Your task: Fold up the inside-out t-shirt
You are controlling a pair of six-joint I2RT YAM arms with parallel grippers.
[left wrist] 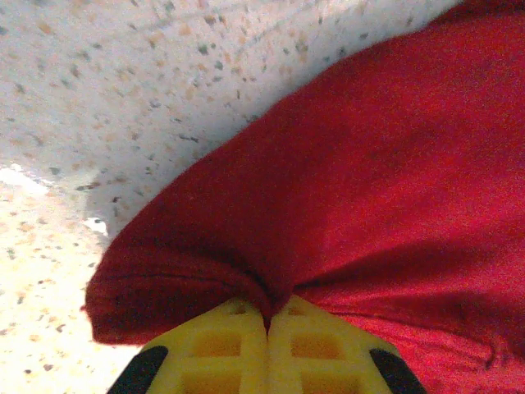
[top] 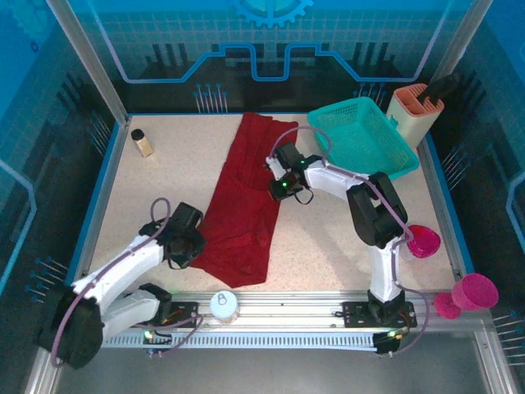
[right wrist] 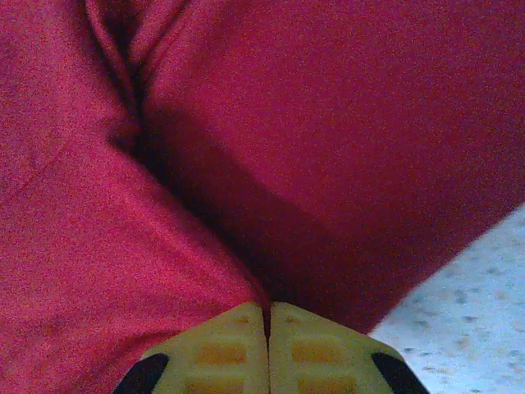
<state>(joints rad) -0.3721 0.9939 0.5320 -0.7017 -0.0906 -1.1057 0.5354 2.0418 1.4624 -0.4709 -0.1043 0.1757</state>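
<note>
Firmly, the left gripper [left wrist: 267, 318] and right gripper [right wrist: 268, 309] each pinch the t-shirt [top: 246, 205], teal basket [top: 366, 139] nearby.

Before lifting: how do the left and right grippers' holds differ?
The left gripper pinches the t-shirt at its left edge, near end; the right gripper, its right edge, midway along. Cloth at the left gripper is a rounded fold; at the right gripper, creased. Both are shut on cloth.
</note>
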